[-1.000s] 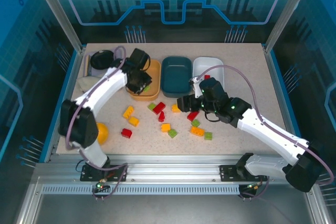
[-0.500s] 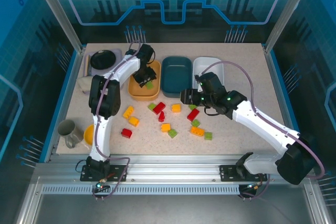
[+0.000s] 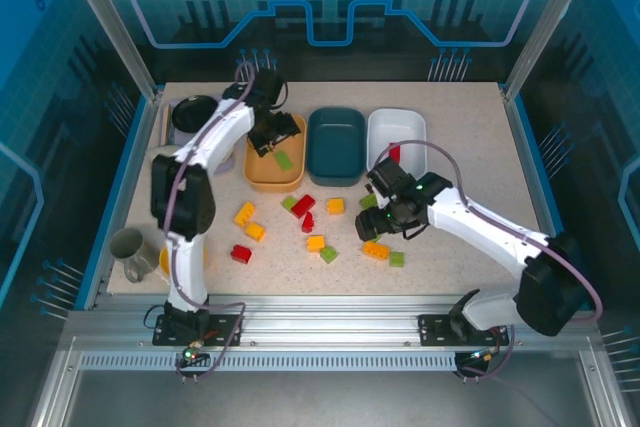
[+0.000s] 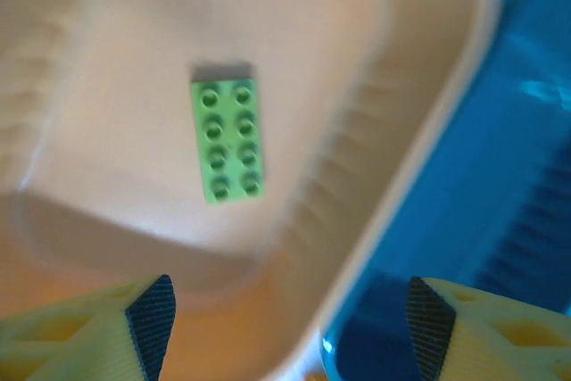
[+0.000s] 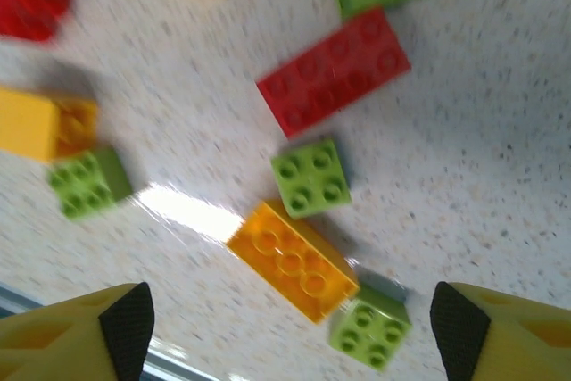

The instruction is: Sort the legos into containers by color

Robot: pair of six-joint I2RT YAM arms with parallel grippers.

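Observation:
My left gripper (image 3: 272,133) hangs open over the yellow-orange container (image 3: 262,175), its fingertips (image 4: 150,314) wide apart with nothing between them. A green lego (image 4: 227,141) lies flat and loose inside that container (image 4: 107,69). Beside it stand the dark teal container (image 3: 335,145) and the white container (image 3: 398,127), which holds a red lego (image 3: 394,152). My right gripper (image 3: 385,219) hovers open above the scattered legos. Under it lie an orange oblong (image 5: 292,259), two green squares (image 5: 310,176) (image 5: 370,327) and a red oblong (image 5: 335,69).
More red, yellow and green bricks lie mid-table, among them a yellow one (image 3: 243,213) and a red one (image 3: 240,253). A round black dish (image 3: 195,110) sits at the back left. A grey cup (image 3: 128,245) and a yellow bowl (image 3: 170,259) stand by the left arm.
My left jaws have opened wide over the yellow-orange container and the green lego now lies free in it. My right gripper has come nearer and lower over the bricks and opened wider.

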